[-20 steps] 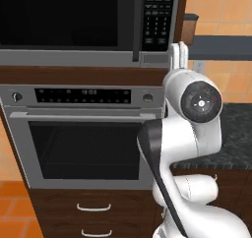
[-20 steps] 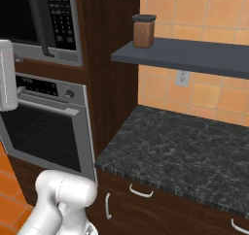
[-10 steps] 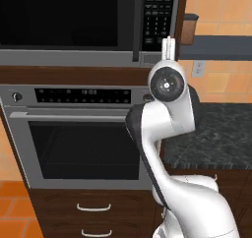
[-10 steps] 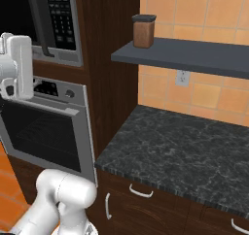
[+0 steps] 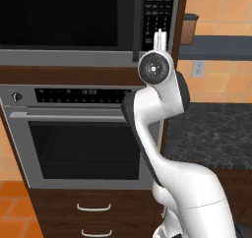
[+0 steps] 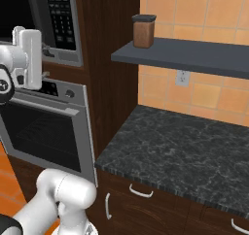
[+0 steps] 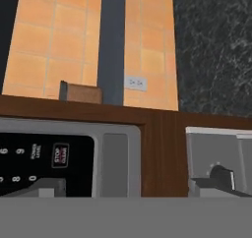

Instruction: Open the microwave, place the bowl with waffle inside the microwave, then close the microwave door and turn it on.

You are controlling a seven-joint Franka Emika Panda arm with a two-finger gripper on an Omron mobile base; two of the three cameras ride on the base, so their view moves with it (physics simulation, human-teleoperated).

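The end effector [image 6: 44,61] is hanging with jaws apart, holding nothing, just before the microwave [image 5: 88,25] keypad [image 5: 158,15].

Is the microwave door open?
No, the microwave door sits flat and shut against the microwave, above the oven.
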